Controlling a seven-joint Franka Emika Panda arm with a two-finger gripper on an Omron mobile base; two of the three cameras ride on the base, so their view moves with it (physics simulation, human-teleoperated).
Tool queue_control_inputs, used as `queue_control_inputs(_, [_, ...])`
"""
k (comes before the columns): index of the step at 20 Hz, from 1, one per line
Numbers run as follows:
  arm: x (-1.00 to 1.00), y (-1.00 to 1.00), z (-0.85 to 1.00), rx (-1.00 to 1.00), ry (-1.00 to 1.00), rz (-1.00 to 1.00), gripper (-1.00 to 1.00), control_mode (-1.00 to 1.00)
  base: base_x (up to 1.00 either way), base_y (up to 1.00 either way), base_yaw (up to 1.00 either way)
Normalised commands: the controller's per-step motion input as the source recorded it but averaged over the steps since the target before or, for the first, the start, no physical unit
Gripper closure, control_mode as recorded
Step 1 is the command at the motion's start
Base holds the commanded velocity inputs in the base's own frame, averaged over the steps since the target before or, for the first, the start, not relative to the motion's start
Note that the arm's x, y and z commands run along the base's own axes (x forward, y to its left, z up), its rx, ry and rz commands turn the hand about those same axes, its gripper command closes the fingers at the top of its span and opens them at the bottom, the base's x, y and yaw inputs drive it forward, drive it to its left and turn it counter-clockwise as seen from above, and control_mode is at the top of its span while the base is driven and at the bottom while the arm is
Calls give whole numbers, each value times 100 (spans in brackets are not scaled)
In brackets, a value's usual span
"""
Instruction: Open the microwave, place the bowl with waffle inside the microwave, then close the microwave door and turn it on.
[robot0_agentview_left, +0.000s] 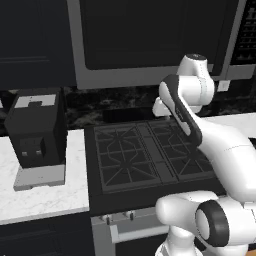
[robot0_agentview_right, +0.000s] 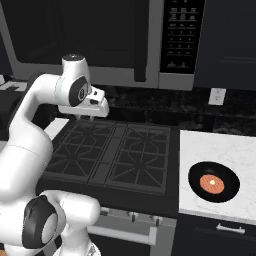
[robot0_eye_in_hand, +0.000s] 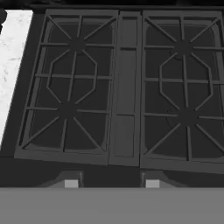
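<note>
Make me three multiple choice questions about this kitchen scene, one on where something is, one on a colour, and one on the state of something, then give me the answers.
1. Where does the bowl with waffle sit?
A. on the white counter right of the stove
B. on a stove grate
C. inside the microwave

2. What colour is the coffee machine?
A. red
B. black
C. white

3. What state is the microwave door in?
A. swung wide open
B. taken off
C. closed

Answers:
1 A: the right base view shows the dark bowl on the marble top beside the stove.
2 B: the left base view shows a black boxy machine on the counter left of the stove.
3 C: both base views show the door flat against the front of the microwave, with its handle beside the keypad.
</note>
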Motion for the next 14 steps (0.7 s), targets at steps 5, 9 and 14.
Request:
queue_control_inputs(5, [-25, -55, 5, 7, -14, -9, -100, -100, 0, 0, 0])
queue_control_inputs(9, [-20, -100, 32, 25, -41, -13, -100, -100, 0, 0, 0])
queue_control_inputs(14, [8, -91, 9, 7, -21, -9, -100, -100, 0, 0, 0])
